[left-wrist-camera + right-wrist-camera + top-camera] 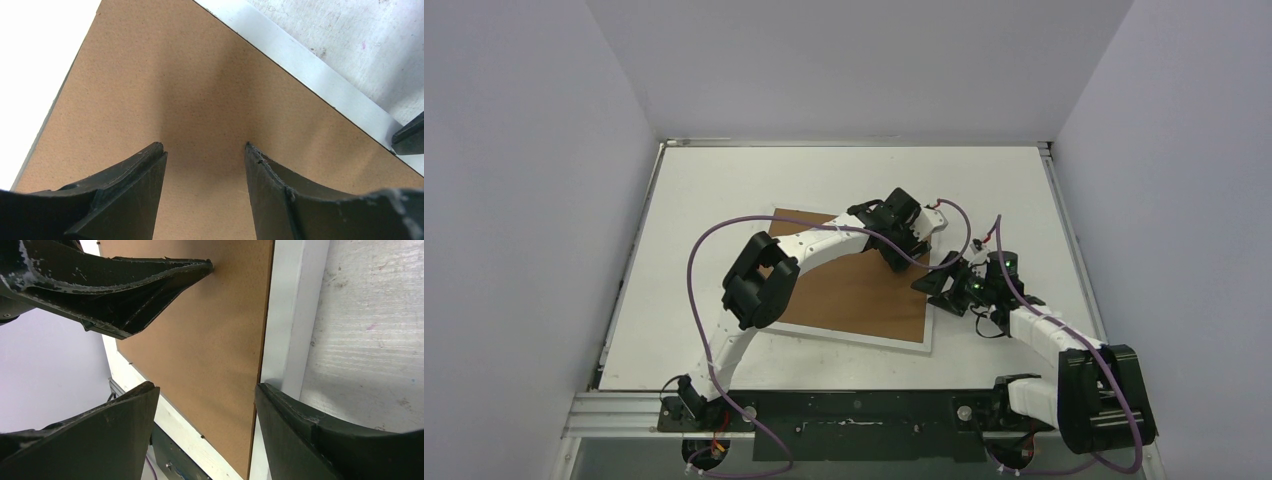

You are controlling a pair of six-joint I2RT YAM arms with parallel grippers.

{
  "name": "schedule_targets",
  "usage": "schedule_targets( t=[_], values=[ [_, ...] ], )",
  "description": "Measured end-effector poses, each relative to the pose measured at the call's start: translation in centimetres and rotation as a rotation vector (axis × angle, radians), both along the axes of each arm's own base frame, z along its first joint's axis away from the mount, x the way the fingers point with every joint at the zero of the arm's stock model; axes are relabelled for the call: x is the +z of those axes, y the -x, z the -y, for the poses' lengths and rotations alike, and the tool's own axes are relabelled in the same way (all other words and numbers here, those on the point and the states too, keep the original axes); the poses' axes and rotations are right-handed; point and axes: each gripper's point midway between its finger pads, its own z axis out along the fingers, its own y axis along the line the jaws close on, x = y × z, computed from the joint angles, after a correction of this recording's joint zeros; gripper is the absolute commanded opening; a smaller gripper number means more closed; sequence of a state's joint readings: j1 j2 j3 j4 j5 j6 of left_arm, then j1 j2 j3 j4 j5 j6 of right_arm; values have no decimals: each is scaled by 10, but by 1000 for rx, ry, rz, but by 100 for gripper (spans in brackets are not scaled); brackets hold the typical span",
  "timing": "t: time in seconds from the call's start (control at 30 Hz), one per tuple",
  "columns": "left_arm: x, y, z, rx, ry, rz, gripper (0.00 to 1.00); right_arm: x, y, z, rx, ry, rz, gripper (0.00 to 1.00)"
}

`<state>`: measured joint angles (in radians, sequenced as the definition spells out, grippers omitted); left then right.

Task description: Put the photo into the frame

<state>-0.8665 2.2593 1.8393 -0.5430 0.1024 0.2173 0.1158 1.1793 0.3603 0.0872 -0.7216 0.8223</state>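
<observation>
Left gripper [205, 146] jaws apart, tips on backing board [200, 75]; right gripper [206, 386] apart, straddling frame [292, 315] edge, centre-right. Risk: nudged frame skews board.

Bright even light, soft shadow on the brown board [200, 85] between the left fingers [125, 195], glaring white table [30, 60] alongside.

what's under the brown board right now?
Only the frame shows: its white border pokes out past the board at the edges. No photo is visible in any view; the board covers the frame's middle, so whether one lies underneath cannot be told.
</observation>
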Motion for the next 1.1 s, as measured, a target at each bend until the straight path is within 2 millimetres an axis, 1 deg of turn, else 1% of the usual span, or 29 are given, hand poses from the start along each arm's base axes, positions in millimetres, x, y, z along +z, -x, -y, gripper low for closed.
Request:
schedule_targets(
  t=[0.17,0.3,0.37,0.47,0.57,0.63,0.73,0.77,0.8,0.87,0.9,0.93,0.97,1.0,1.07,1.1],
  values=[
    [1,1,-2,3,-6,-12,63,0,0,-1,3,1,4,73],
    [1,5,-13,28,-19,-77,66,-1,0,-1,4,3,2,73],
    [0,5,-22,44,-27,-116,66,-1,0,-1,5,3,3,73],
    [1,-1,-40,89,-29,-169,68,-2,0,-1,7,4,5,73],
    [5,-10,-67,157,-43,-215,68,-1,0,-1,9,5,8,73],
    [12,-17,-85,200,-48,-231,69,-2,0,-1,12,6,9,73],
    [31,-30,-118,271,-38,-231,69,-2,0,-1,18,12,12,73],
    [41,-36,-134,304,-24,-221,68,-1,0,0,19,15,14,73],
    [47,-40,-146,331,-18,-217,68,-1,0,0,20,18,15,73],
    [60,-52,-182,407,0,-204,67,-2,1,1,24,26,13,73],
    [64,-58,-202,453,5,-202,66,-2,1,2,24,29,12,73],
    [64,-63,-224,502,6,-202,65,-2,1,3,23,31,8,73],
    [62,-68,-246,554,4,-206,65,-2,1,4,22,34,5,73],
    [58,-71,-265,596,0,-213,64,-2,1,5,21,37,1,73],
    [40,-70,-309,696,-27,-244,62,-2,2,7,21,42,-3,73],
    [29,-66,-329,741,-48,-266,62,-2,2,8,21,43,-5,73]
  ],
)
